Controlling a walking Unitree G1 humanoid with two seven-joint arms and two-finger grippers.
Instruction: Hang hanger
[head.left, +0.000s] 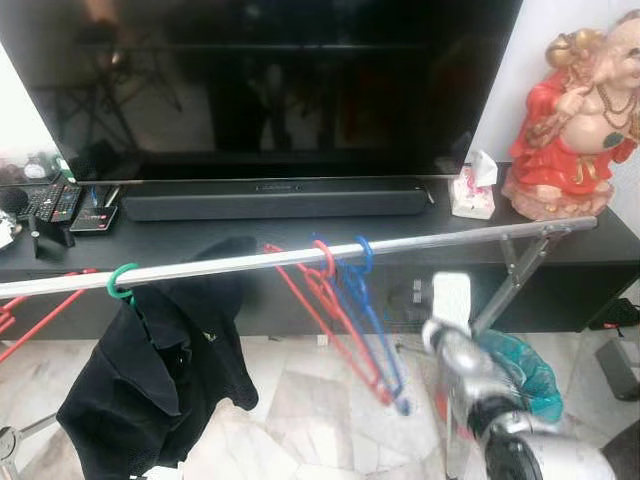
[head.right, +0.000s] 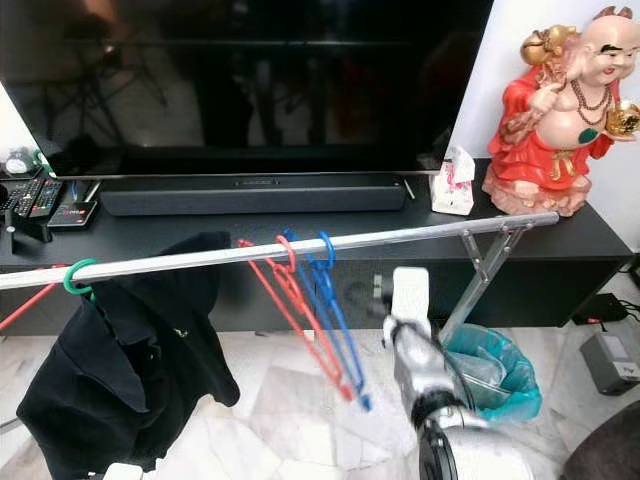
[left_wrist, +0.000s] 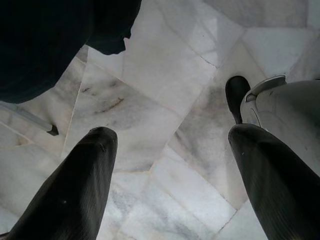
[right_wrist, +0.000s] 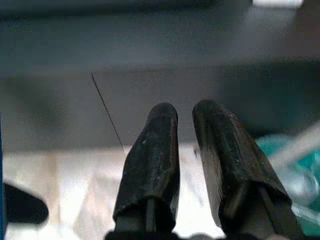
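A silver rail (head.left: 250, 262) crosses in front of me. On its middle hang a red hanger (head.left: 335, 320) and a blue hanger (head.left: 378, 335), their lower ends blurred. Further left, a green hanger hook (head.left: 118, 283) carries a black garment (head.left: 160, 370). My right arm (head.left: 470, 365) reaches up just right of the blue hanger and below the rail. In the right wrist view, my right gripper (right_wrist: 185, 112) is shut with nothing between its fingers, facing the dark cabinet front. My left gripper (left_wrist: 172, 135) hangs open over the marble floor (left_wrist: 165, 75).
A black TV console (head.left: 300, 238) behind the rail holds a large TV (head.left: 270, 80), a soundbar (head.left: 275, 200), remotes (head.left: 60, 205), a tissue box (head.left: 474, 190) and a red statue (head.left: 575, 130). A teal bin (head.left: 525, 375) stands by the rail's right leg (head.left: 510, 280).
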